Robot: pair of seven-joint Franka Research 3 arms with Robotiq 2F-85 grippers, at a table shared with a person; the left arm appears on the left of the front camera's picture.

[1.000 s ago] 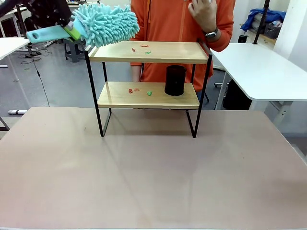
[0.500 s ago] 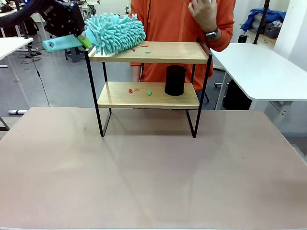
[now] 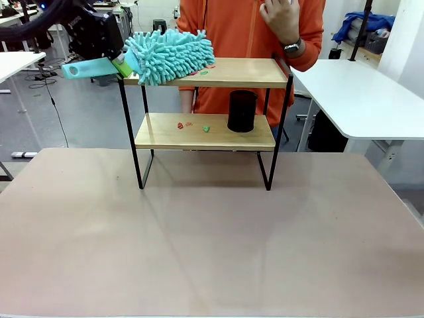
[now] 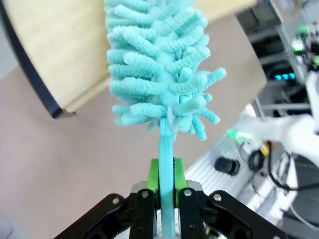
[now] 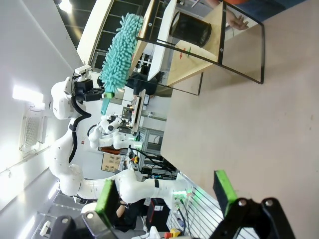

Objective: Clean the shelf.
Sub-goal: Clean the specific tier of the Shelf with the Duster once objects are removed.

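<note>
The shelf (image 3: pixel 233 71) is a two-tier rack of light wood in a thin black frame, standing at the far middle of the table. My left gripper (image 3: pixel 121 65) is shut on the handle of a turquoise fluffy duster (image 3: pixel 171 54), whose head lies across the left end of the top board. Small red and green scraps (image 3: pixel 203 72) lie on the top board at the duster's tip, and more scraps (image 3: pixel 191 125) lie on the lower board. In the left wrist view the duster (image 4: pixel 160 74) rises from my left gripper (image 4: pixel 167 185). My right gripper (image 5: pixel 167 191) is open above the table, with the shelf (image 5: pixel 209 55) far off.
A black cup (image 3: pixel 242 110) stands on the lower board at the right. A person in an orange top (image 3: pixel 228 30) stands behind the shelf with one hand (image 3: pixel 281 18) raised. White tables (image 3: pixel 361 93) flank the scene. The brown tabletop (image 3: pixel 212 238) spreads out in front.
My left gripper has carried the duster down and to the right, from above the shelf's left corner onto the top board, over where the scraps lay.
</note>
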